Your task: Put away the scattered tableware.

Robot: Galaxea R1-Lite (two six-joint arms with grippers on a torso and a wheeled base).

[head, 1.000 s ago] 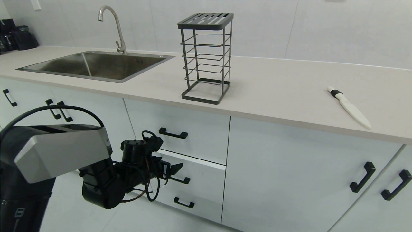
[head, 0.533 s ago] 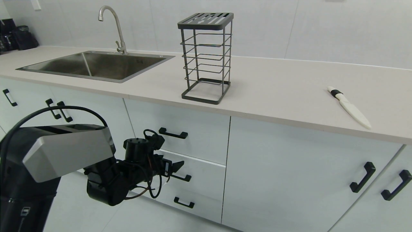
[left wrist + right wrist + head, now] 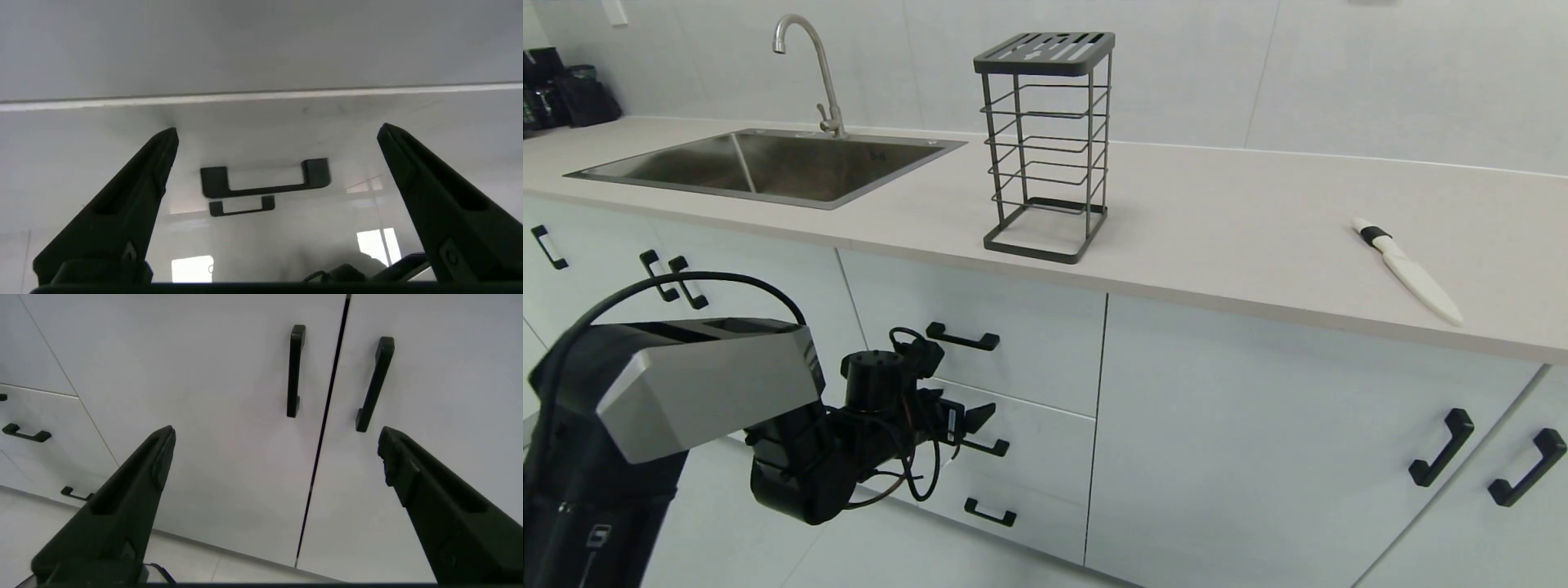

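A white knife [image 3: 1408, 272] with a black band on its handle lies flat on the counter at the right, near the front edge. A dark wire rack [image 3: 1046, 147] with a slotted top stands upright mid-counter. My left gripper [image 3: 977, 416] hangs open below counter height, in front of the middle drawer's black handle [image 3: 984, 447]. In the left wrist view that drawer handle [image 3: 264, 176] sits between the spread fingers [image 3: 122, 212], some way off. My right gripper [image 3: 278, 457] is open and faces white cabinet doors with two vertical black door handles [image 3: 296, 371].
A steel sink [image 3: 760, 166] with a curved tap [image 3: 810, 65] is set into the counter at the left. White drawers and cabinet doors with black handles run below the counter [image 3: 1241, 245]. Bare counter lies between the rack and the knife.
My left arm has crept forward and slightly right, pushing the middle drawer shut. The knife and rack have not moved.
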